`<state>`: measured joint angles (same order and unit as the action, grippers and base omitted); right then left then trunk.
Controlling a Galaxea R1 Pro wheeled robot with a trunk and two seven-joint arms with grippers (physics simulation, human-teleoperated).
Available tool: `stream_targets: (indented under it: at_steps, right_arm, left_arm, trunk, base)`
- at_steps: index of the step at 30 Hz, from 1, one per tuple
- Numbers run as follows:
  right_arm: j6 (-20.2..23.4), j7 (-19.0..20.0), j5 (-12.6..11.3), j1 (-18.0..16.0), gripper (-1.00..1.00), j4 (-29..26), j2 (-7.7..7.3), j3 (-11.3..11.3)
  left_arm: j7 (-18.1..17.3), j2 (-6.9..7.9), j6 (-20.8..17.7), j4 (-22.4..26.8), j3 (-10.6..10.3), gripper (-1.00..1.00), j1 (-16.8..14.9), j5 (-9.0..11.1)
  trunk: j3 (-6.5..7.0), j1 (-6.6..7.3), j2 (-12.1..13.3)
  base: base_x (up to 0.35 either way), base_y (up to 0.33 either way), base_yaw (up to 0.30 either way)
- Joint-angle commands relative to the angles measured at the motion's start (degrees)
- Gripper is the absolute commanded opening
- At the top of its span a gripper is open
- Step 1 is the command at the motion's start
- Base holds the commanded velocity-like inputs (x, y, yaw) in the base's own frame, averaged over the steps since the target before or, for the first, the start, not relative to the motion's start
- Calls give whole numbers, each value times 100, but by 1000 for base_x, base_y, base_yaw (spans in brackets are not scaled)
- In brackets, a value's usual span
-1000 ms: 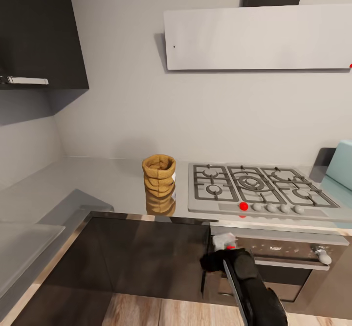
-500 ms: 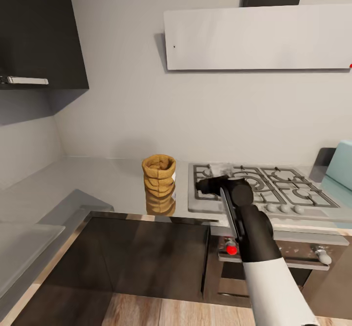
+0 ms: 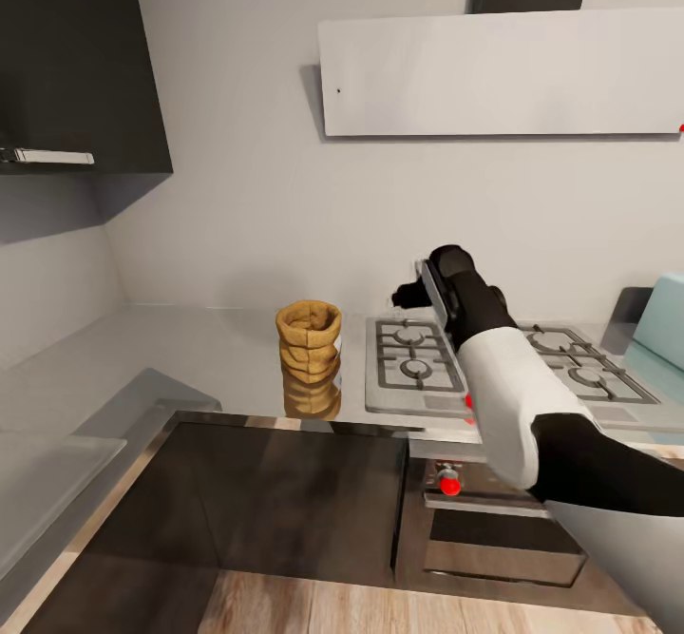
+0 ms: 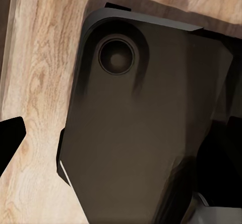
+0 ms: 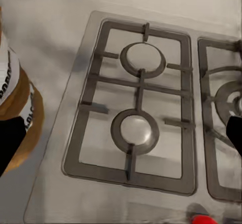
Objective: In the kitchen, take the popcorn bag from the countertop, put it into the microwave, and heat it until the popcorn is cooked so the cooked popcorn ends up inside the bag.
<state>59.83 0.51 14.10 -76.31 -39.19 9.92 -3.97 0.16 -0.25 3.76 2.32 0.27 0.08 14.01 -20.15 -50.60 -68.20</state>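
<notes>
While raised over the hob (image 3: 503,363), right gripper (image 3: 410,294) nears popcorn bag (image 3: 309,335)

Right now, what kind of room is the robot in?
A home kitchen, by the look of it: a gas hob with grates set into a glossy grey countertop, an oven front below it, and dark wall cabinets above. A popcorn bag stands beside the hob.

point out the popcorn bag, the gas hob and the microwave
popcorn bag (image 3: 308,337), head view, ridged side below the rolled rim
gas hob (image 5: 135,128), right wrist view, near burner
microwave (image 3: 664,326), head view, pale blue side at the picture's edge
</notes>
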Motion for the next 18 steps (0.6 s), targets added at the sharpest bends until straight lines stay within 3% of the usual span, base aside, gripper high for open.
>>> stream_targets:
  at_steps: [1,7,12,18]
  right_arm:
    - [17,-88,3,-19,100,12,8,-59]
    - [17,-231,-3,-41,100,33,8,-177]
    - [17,-235,-4,-41,100,34,8,-405]
    - [17,-210,-2,-42,100,-219,8,-443]
  left_arm:
    - [2,-1,10,6,0,100,2,31]
    - [2,2,10,6,0,100,2,31]
    - [2,3,10,6,0,100,2,31]
    - [2,3,10,6,0,100,1,31]
  trunk:
    - [-6,0,-4]
    - [-6,0,-4]
    - [-6,0,-4]
    - [-6,0,-4]
  base:
    - [0,0,0]
    - [0,0,0]
    - [0,0,0]
    - [0,0,0]
